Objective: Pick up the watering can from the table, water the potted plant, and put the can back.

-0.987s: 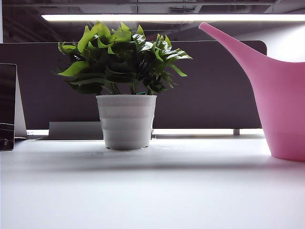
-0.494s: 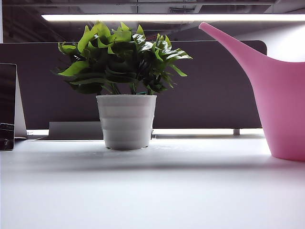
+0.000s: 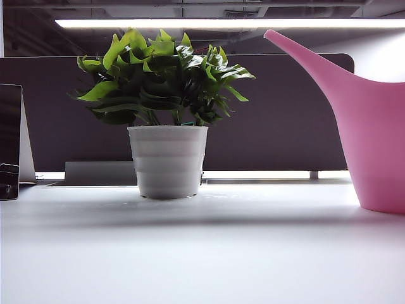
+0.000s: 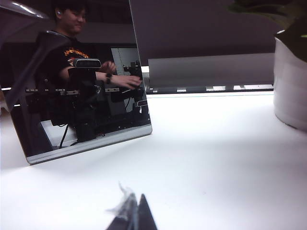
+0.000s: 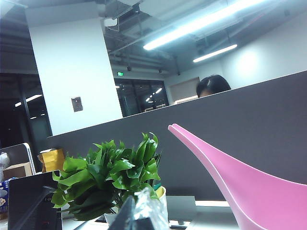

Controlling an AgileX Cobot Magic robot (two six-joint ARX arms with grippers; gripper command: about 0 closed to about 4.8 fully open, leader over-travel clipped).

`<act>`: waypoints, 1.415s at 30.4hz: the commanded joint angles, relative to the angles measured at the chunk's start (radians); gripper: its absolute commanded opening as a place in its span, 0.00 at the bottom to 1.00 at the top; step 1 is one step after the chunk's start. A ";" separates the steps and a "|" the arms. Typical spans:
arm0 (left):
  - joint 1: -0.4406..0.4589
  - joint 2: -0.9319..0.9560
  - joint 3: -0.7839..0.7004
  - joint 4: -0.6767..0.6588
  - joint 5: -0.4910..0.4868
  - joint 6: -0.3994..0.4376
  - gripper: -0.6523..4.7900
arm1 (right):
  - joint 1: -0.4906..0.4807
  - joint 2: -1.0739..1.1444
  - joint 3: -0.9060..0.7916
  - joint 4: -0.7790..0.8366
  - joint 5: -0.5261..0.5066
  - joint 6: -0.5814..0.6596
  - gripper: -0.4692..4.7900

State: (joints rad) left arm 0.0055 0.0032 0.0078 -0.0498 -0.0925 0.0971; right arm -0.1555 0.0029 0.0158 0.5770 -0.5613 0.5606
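Watering can (image 5: 249, 191) stands on table (image 3: 209, 253), ungrasped, just beyond clenched right gripper (image 5: 139, 213). Left gripper (image 4: 134, 215) clenched too, near potted plant (image 4: 291, 72).

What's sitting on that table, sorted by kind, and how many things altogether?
Watering can (pink): 1
Potted plant (green leaves, white pot): 1
Leaning mirror panel: 1
Total on the table: 3
Both grippers, left gripper and right gripper, are shut and hold nothing.
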 commanded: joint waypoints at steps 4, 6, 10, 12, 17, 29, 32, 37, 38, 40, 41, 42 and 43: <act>0.002 0.001 0.001 0.006 0.002 0.000 0.11 | -0.002 0.000 0.002 -0.010 0.005 -0.059 0.09; 0.002 0.001 0.001 0.006 0.003 0.000 0.11 | -0.004 0.000 0.002 -0.035 0.000 -0.134 0.09; 0.002 0.001 0.001 0.006 0.003 0.000 0.11 | 0.012 0.000 -0.008 -0.183 0.048 -0.317 0.09; 0.002 0.001 0.001 0.006 0.002 0.000 0.11 | 0.051 0.000 -0.008 -0.313 0.197 -0.367 0.09; 0.002 0.001 0.001 0.005 0.002 0.000 0.11 | 0.231 -0.001 -0.008 -0.505 0.619 -0.441 0.09; 0.002 0.001 0.001 0.005 0.003 0.000 0.11 | 0.386 -0.001 -0.008 -0.567 0.737 -0.559 0.09; 0.002 0.001 0.001 0.005 0.003 0.000 0.11 | 0.383 -0.001 -0.008 -0.600 0.689 -0.555 0.09; 0.002 0.001 0.001 0.005 0.003 0.000 0.11 | 0.373 -0.001 -0.008 -0.607 0.640 -0.555 0.09; 0.002 0.001 0.001 0.005 0.003 0.000 0.11 | 0.362 -0.001 -0.008 -0.607 0.625 -0.555 0.09; 0.002 0.001 0.001 0.005 0.003 0.000 0.11 | 0.331 -0.001 -0.008 -0.608 0.593 -0.554 0.09; 0.002 0.001 0.001 0.005 0.003 0.000 0.11 | 0.317 -0.001 -0.008 -0.611 0.579 -0.554 0.09; 0.002 0.001 0.001 0.005 0.003 0.000 0.11 | 0.299 -0.001 -0.008 -0.616 0.576 -0.554 0.09; 0.002 0.001 0.001 0.005 0.003 0.000 0.11 | 0.286 -0.001 -0.008 -0.620 0.577 -0.554 0.09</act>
State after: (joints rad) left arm 0.0055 0.0032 0.0078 -0.0525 -0.0910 0.0971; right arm 0.1440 0.0029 0.0090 -0.0444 0.0254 0.0040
